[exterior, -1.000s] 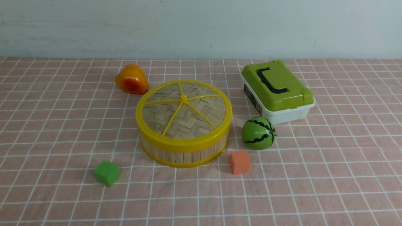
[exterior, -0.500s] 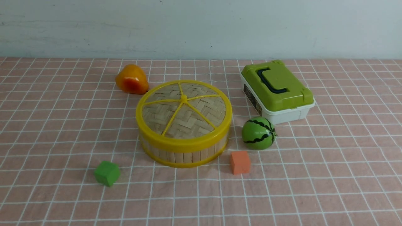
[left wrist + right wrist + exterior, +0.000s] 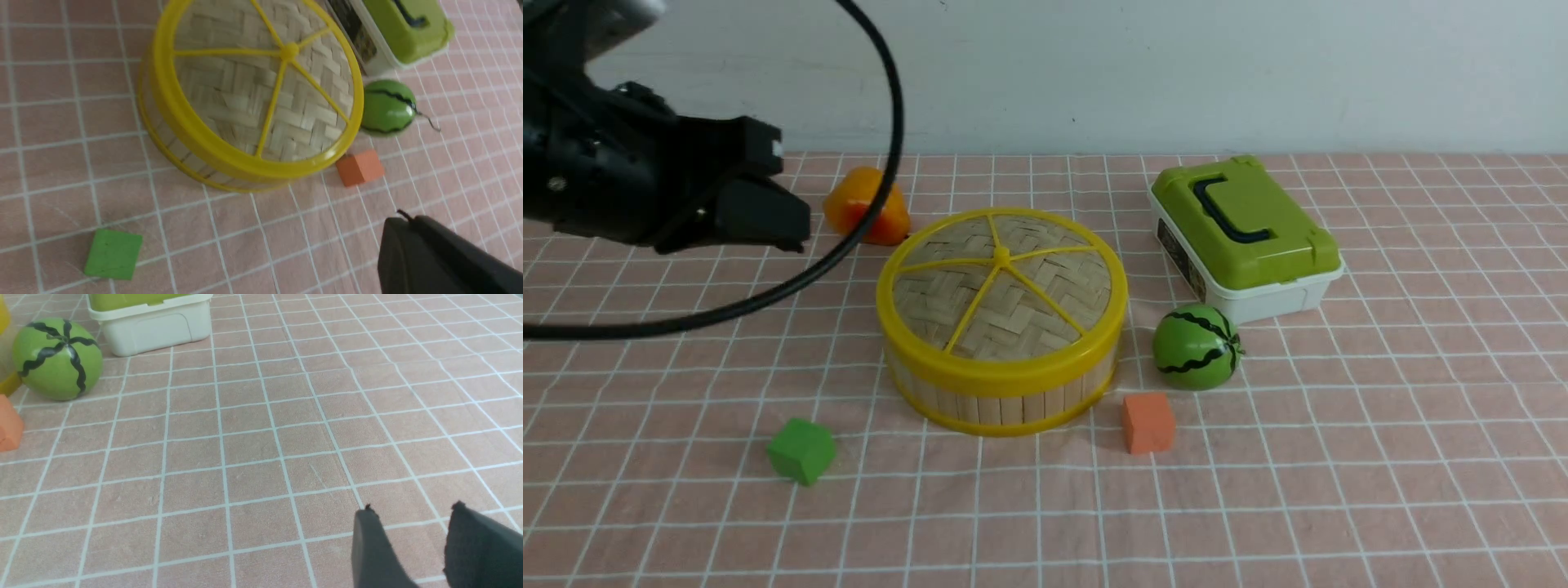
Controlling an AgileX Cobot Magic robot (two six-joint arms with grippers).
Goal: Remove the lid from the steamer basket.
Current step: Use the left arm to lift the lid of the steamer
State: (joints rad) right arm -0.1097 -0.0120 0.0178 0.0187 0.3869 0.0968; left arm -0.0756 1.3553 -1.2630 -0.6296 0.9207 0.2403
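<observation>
The lid [image 3: 1001,278], a woven bamboo disc with a yellow rim and spokes, sits closed on the steamer basket [image 3: 1005,402] at the table's middle. Both also show in the left wrist view, the lid [image 3: 261,90] on the basket [image 3: 163,139]. My left gripper [image 3: 788,196] hovers high to the left of the basket, apart from it. In its wrist view [image 3: 402,218] the fingers lie together and hold nothing. My right gripper [image 3: 412,510] shows only in its wrist view, open and empty over bare cloth, right of the basket.
An orange-yellow fruit [image 3: 858,208] lies behind the basket on the left. A toy watermelon [image 3: 1195,346], an orange cube [image 3: 1147,422] and a white box with a green lid [image 3: 1245,233] are to its right. A green cube [image 3: 801,450] lies front left. A black cable loops from the left arm.
My left arm and its cable have come into the front view at the upper left. The basket, lid and other objects have not moved.
</observation>
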